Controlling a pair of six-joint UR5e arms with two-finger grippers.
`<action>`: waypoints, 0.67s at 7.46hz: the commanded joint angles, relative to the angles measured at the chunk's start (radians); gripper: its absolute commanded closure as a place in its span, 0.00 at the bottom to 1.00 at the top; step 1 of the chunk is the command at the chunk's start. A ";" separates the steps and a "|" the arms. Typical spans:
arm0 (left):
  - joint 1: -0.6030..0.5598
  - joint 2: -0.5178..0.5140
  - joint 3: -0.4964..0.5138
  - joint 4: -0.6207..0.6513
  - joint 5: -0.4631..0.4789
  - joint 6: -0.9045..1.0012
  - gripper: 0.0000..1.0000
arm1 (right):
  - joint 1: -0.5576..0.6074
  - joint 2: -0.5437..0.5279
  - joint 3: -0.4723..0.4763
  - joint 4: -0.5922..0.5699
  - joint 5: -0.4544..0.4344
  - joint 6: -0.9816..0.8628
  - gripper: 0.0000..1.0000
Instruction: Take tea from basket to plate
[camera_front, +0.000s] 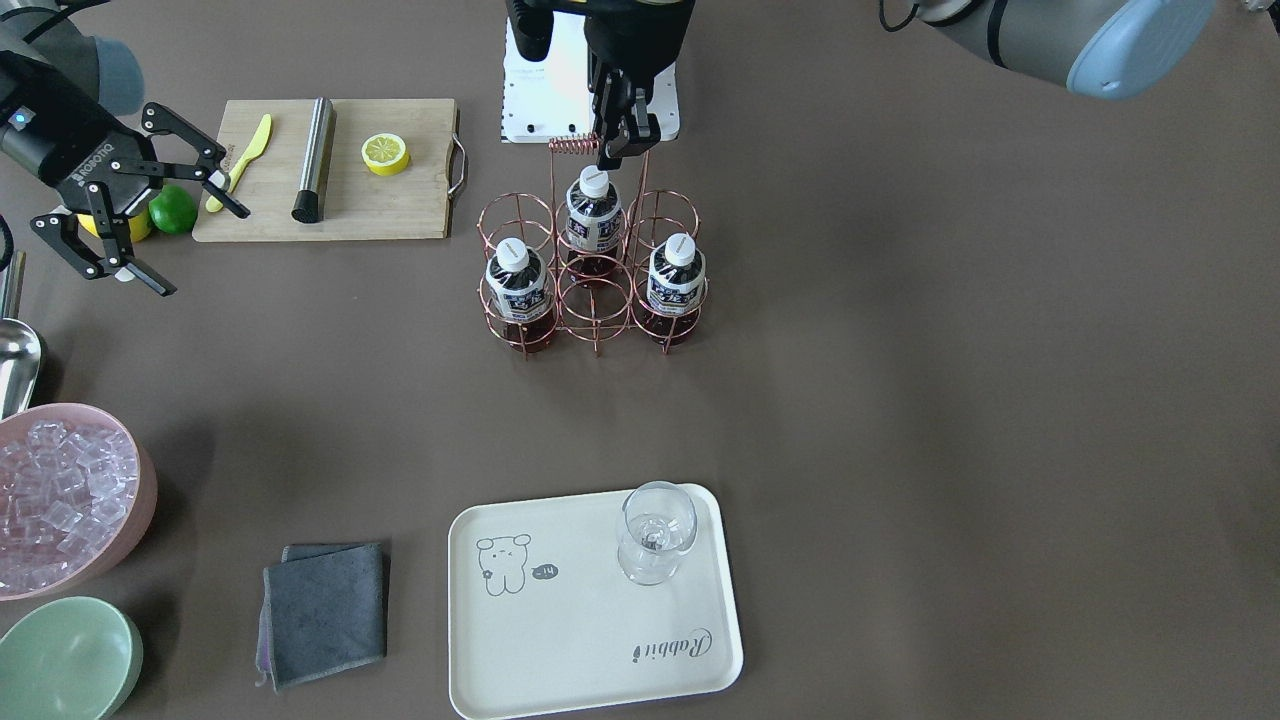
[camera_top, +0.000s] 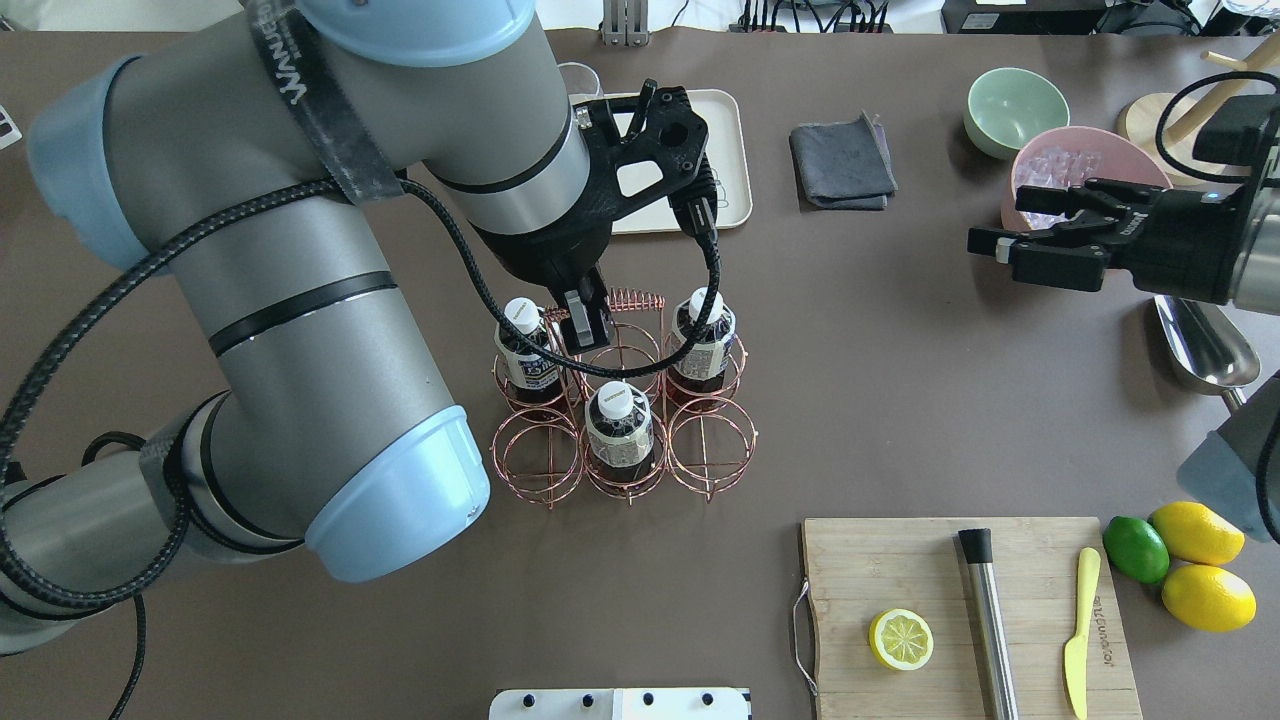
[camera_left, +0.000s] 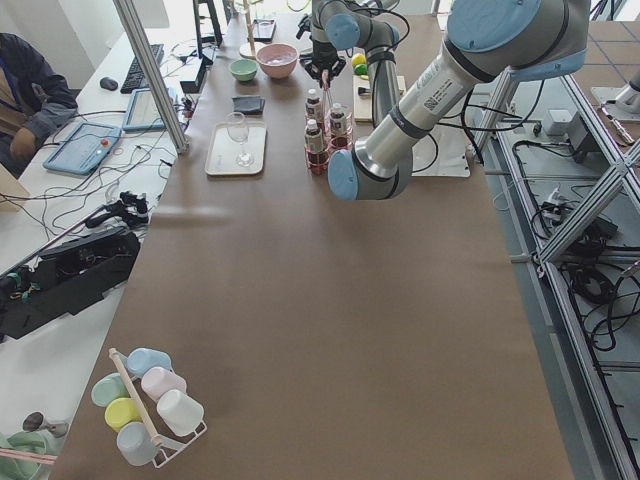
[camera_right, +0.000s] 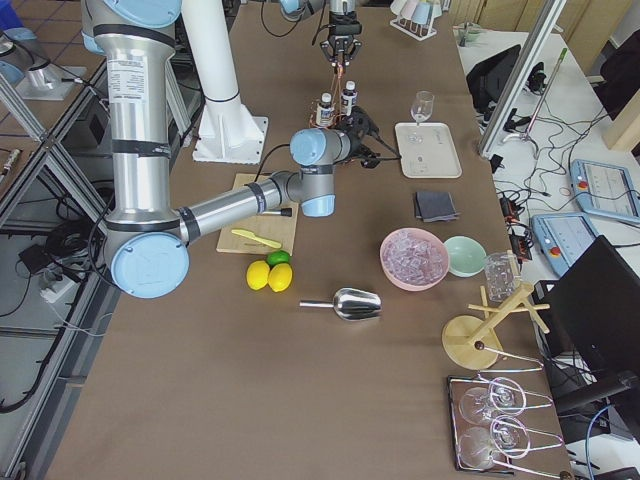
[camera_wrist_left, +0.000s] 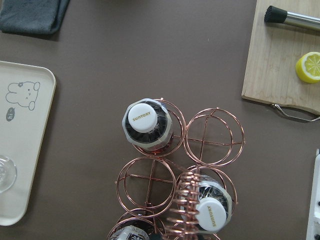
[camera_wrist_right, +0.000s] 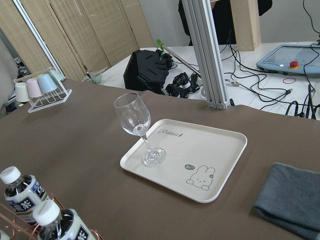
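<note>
Tea bottles (camera_front: 594, 212): I counted three.
Basket (camera_front: 596, 305): one, of six ring cells (camera_wrist_left: 214, 138).
Plate (camera_front: 580, 620): one, bearing one wine glass (camera_front: 655, 532).
Bowls (camera_top: 1012, 108): two.
Whole lemons (camera_top: 1197, 532): two.
Lime (camera_top: 1135, 549): one.
Halved lemon (camera_top: 900, 639): one, I believed.

You're watching a robotics lab: aluminium framing posts (camera_wrist_right: 205, 50), teach pendants (camera_wrist_right: 287, 56) and trailing cables (camera_left: 590, 283) ring the brown tabletop (camera_left: 320, 330).
</note>
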 joint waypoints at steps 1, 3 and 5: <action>0.003 -0.011 0.001 0.009 -0.001 -0.025 1.00 | -0.129 0.114 0.012 -0.131 -0.158 0.004 0.00; 0.003 -0.011 0.003 0.010 -0.001 -0.026 1.00 | -0.238 0.224 0.008 -0.270 -0.323 -0.025 0.00; 0.005 -0.010 0.004 0.016 -0.001 -0.026 1.00 | -0.260 0.256 0.011 -0.309 -0.330 -0.059 0.00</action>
